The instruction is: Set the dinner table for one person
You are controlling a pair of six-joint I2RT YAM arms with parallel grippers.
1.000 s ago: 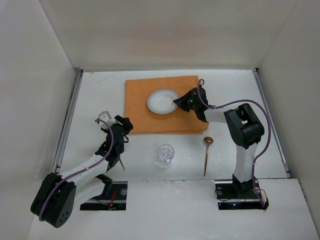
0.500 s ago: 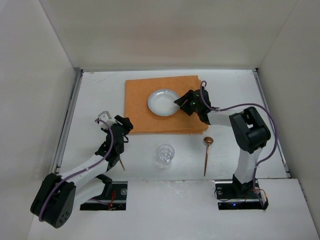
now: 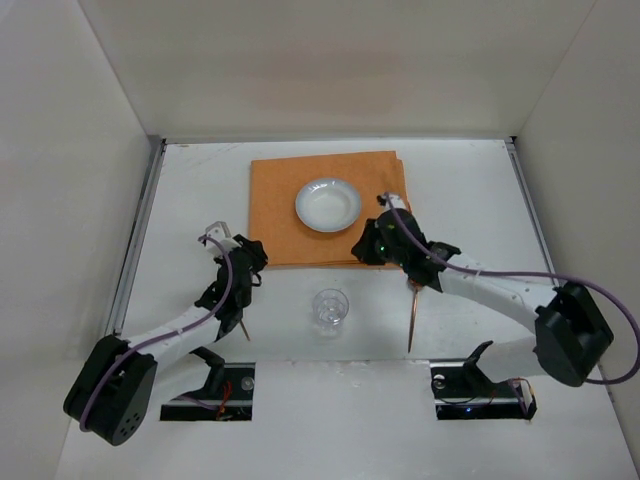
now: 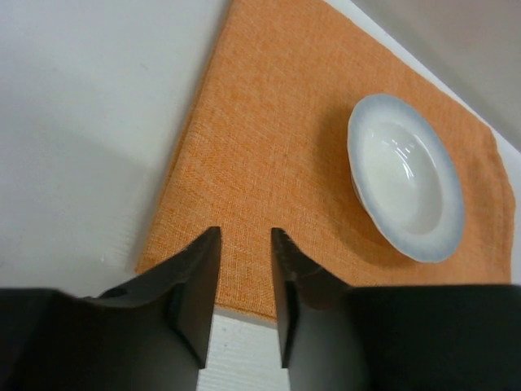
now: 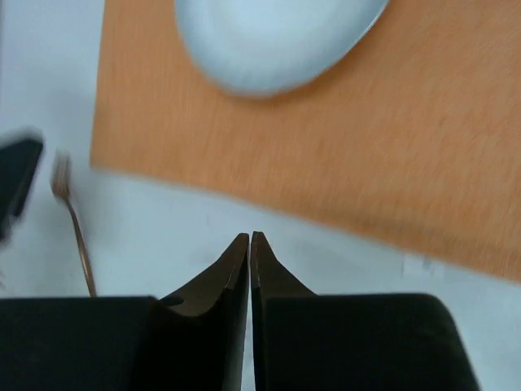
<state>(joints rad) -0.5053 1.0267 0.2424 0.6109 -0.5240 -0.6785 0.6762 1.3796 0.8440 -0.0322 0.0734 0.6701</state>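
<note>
My left fingers (image 4: 195, 285) sit released, facing the orange mat (image 4: 269, 147) — right fingers (image 5: 228, 277) clenched shut, empty. The white tabletop (image 3: 190, 190) lies under everything, carrying mat, plate (image 3: 328, 203) and glass (image 3: 330, 309).

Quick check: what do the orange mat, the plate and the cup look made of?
Orange mat: woven cloth, matte; the weave grain shows. Plate: probably glazed ceramic, white and glossy with highlights. Cup: clear glass or plastic, can't tell which; the table shows through.
</note>
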